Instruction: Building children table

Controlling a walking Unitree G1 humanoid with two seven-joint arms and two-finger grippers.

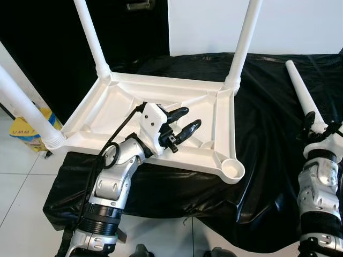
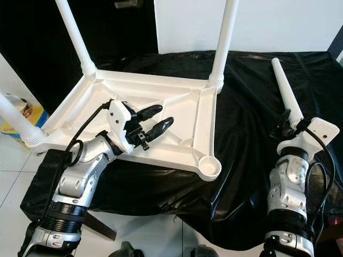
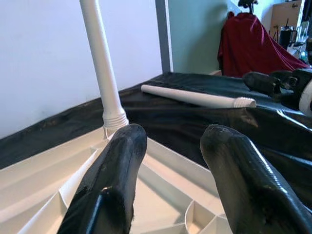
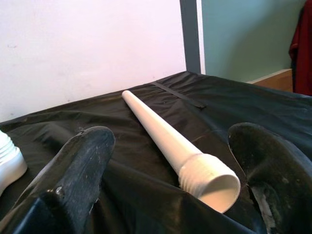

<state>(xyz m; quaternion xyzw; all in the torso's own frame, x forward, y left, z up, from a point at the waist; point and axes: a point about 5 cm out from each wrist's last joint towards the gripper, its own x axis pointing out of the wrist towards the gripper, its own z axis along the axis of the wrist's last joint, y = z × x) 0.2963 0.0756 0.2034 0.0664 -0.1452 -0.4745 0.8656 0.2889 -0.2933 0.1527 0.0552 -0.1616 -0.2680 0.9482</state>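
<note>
Right gripper [image 4: 165,195] is spread wide, nothing pinched, with the threaded end of the loose leg [image 2: 284,93] sitting between its fingers at the near end. The leg lies flat on the black cloth [image 2: 246,176], long axis running from the gripper away toward 11–12 o'clock, tapered tip far, threaded socket end near; in the right wrist view the open mouth of the thread faces the camera, so the gripper is lined up along the axis, not across it. Left gripper [image 1: 179,126] is also parted and empty, hovering over the underside of the upturned tabletop [image 1: 115,107], fingers pointing about 2 o'clock. The one vacant corner socket [image 1: 233,169] sits at the near right corner of the tabletop, roughly 8 o'clock from the right gripper, well apart from the leg's thread. Three legs already stand in the other corners. My read: the right arm is clearly nearer the leg; closing on the thread collar comes next, then the leg must be swung upright and carried left to the socket.
</note>
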